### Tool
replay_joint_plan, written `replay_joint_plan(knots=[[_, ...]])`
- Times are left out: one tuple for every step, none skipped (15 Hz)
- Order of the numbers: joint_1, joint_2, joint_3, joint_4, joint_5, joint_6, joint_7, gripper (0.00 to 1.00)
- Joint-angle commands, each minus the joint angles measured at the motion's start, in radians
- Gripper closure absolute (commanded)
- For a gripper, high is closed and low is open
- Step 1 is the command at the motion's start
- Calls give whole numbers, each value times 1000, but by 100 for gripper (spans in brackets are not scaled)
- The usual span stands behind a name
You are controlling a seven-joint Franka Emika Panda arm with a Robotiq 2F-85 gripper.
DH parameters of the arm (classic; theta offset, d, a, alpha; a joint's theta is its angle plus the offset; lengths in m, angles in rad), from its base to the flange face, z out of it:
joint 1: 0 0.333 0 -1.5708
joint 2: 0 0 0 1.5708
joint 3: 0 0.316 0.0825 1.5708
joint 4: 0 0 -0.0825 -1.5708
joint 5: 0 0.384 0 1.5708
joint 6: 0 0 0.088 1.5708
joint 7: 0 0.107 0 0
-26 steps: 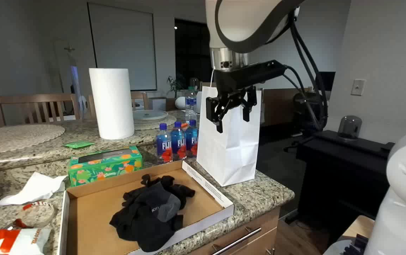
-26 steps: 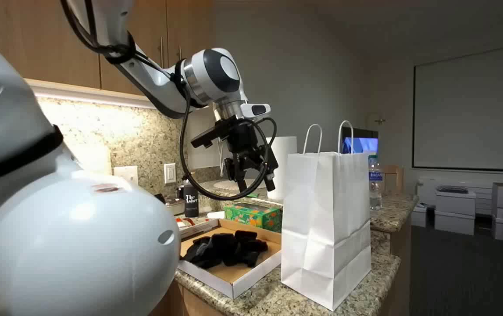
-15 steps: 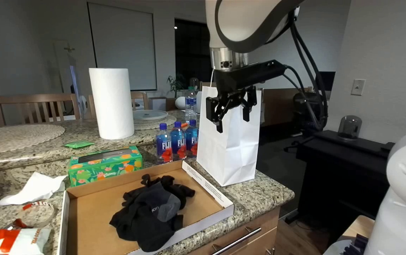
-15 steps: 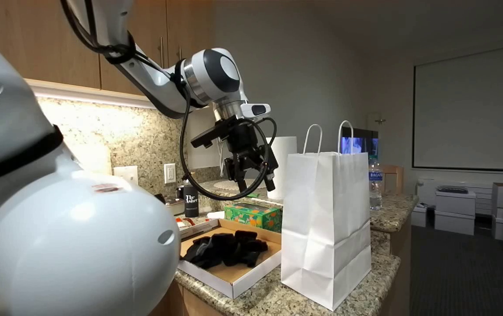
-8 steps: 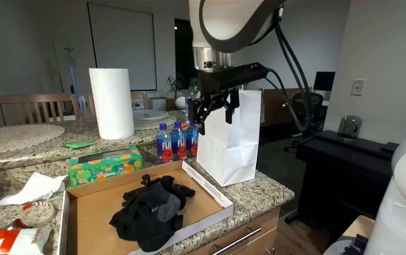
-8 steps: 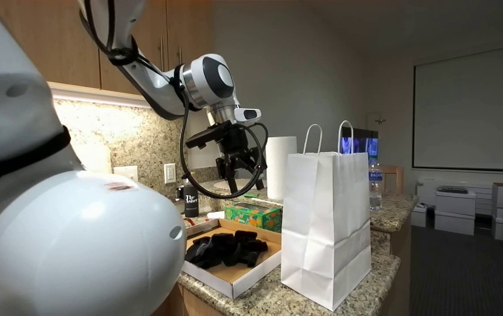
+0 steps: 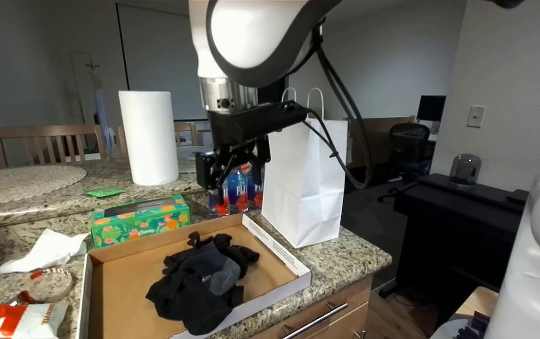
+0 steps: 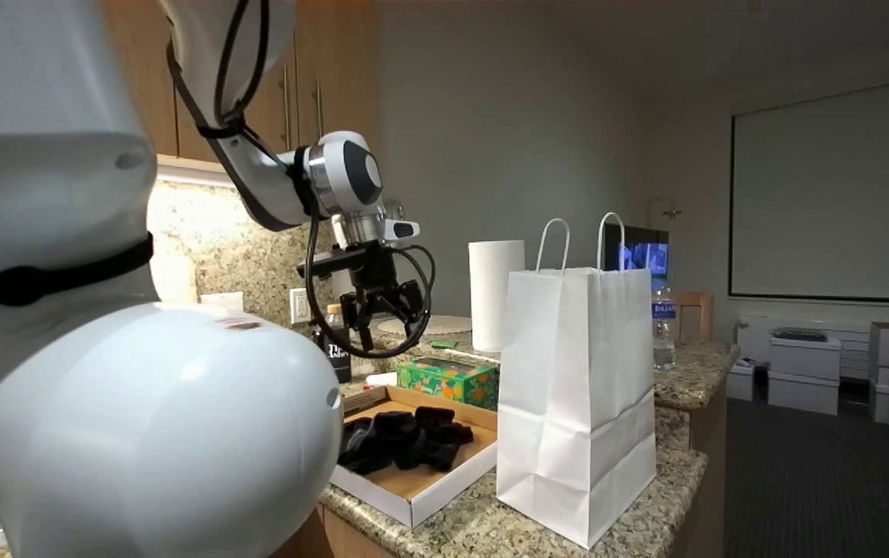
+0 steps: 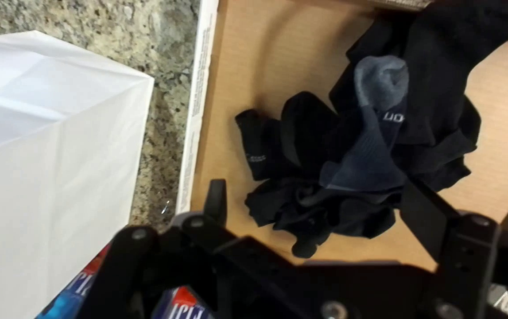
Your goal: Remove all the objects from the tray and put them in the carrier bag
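Observation:
A heap of black, limp cloth objects, one with a grey-blue patch, lies in the brown cardboard tray. The same heap shows in the tray from another side. Beside the tray stands the white carrier bag, upright with its twisted handles raised; its inside is hidden. My gripper hangs above the tray's far side, higher than the cloth. In the wrist view the gripper is open, its fingers wide apart with nothing held, and cloth lies below and beyond them.
Several Fiji bottles stand behind the tray, next to the bag. A green tissue box borders its back edge. A paper towel roll and green packet sit on the raised counter. A red-and-white packet lies left.
My gripper has come away from the bag, sideways and lower, to a place over the tray's far side. It has stayed open. Bag, tray and cloth have not moved.

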Motion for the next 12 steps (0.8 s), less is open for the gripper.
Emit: replay_joint_plan(knots=[[29,32,-10,5,-6,-1,4,0],[37,62,-7,12,-6,0,4,0],[42,84,-7,19,-7,1,4,0],[43,97,-8,25,-7,2,4,0],[43,102,-9,29,-7,2,4,0],[43,104,-10,32,-7,2,4,0],[46,104,-12,27,8,3,-6,0],[53,127,-14,27,28,19,-13,0],[60,152,-16,33,47,30,-13,0],[69,200,-18,50,81,44,-9,0],[76,237,-19,59,105,58,-13,0],[80,276,-21,66,124,83,3,0]])
